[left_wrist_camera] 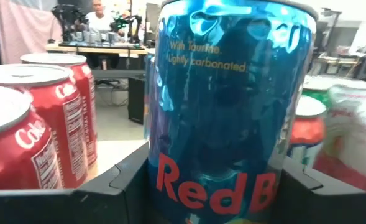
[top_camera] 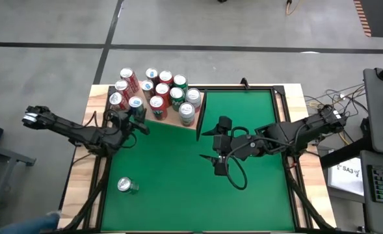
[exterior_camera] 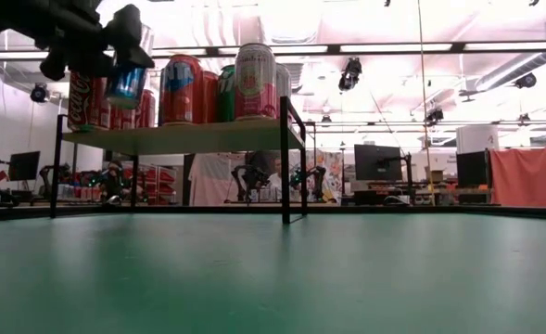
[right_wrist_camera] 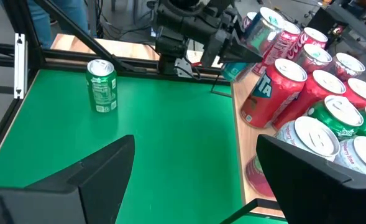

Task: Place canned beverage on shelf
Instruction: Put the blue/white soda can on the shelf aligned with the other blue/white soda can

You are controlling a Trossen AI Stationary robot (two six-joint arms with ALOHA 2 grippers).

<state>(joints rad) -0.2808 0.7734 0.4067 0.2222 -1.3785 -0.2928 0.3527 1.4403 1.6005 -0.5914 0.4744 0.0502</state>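
- Jaws of left gripper [top_camera: 136,112] were clamped on blue can [left_wrist_camera: 229,112], upright, at shelf [top_camera: 171,122] near edge beside red cans [left_wrist_camera: 40,118].
- Right gripper [top_camera: 218,161] sat mid-table, jaws wide, empty, well apart.
- Green can [top_camera: 127,186] stood on table, nearer left arm.

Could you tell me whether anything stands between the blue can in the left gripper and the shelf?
The left gripper holds the blue can at the shelf edge. Red cans and green cans crowd beside and behind it, leaving a narrow gap.
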